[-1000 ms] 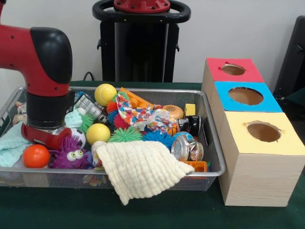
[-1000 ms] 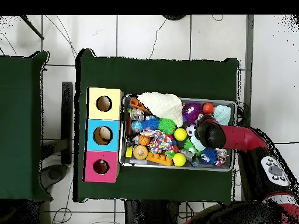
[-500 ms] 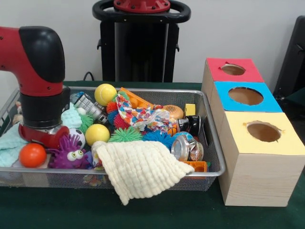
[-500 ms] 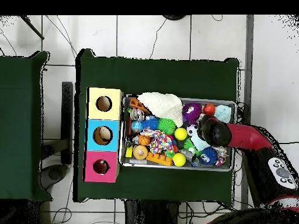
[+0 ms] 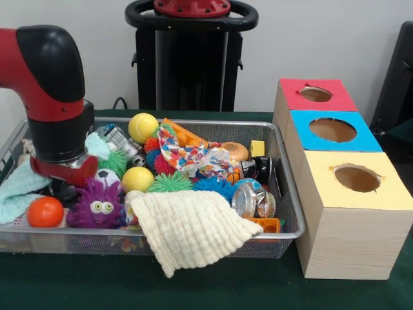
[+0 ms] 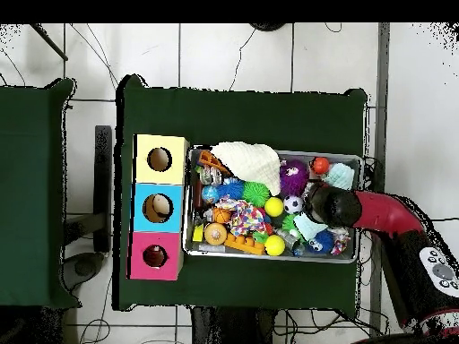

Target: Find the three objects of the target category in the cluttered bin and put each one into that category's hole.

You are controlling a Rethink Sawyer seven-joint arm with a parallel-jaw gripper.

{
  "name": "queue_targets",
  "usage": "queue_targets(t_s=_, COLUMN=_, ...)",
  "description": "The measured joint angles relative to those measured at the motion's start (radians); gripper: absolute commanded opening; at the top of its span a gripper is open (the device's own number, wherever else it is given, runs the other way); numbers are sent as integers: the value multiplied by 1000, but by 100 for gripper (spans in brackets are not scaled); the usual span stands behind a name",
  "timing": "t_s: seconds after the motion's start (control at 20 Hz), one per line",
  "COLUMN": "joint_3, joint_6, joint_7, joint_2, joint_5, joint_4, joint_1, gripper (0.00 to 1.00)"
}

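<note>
1. From my remote seat, the arm [image 5: 48, 84] is moving low over one end of the wire bin [image 5: 284, 194], wrist buried in the clutter.
2. The jaws are hidden under the wrist in both views, so I can't tell if they're apart or together.
3. Right beside the wrist: a purple fuzzy toy with googly eyes [image 5: 97, 205], an orange ball [image 5: 45, 211] and a pale teal cloth [image 5: 22, 190].
4. Two yellow balls are in the bin, one up by the back wall [image 5: 142, 127] and one mid-bin [image 5: 137, 179], just beside a small soccer ball [image 6: 293, 204].
5. A cream cloth [image 5: 190, 229] droops over the bin's front rim onto the green desk [image 5: 213, 287].
6. A patterned rag [image 5: 190, 157], green spiky ball [image 5: 169, 183], blue spiky ball [image 5: 213, 186] and a can [image 5: 248, 200] crowd the middle.
7. The box with three holes sits just beside the bin: red [image 5: 316, 94], blue [image 5: 333, 130], yellow [image 5: 357, 178].
</note>
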Motion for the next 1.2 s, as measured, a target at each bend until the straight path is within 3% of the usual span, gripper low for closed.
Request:
queue_targets(t_s=0.45, joint_3=45, joint_6=59, joint_7=-48, joint_2=-93, joint_5=3, joint_4=95, joint_1=-30, gripper=100)
queue_targets(t_s=1.2, joint_3=56, joint_6=112, joint_7=-61, joint_2=-105, joint_5=1, joint_4=120, joint_1=13, gripper=100)
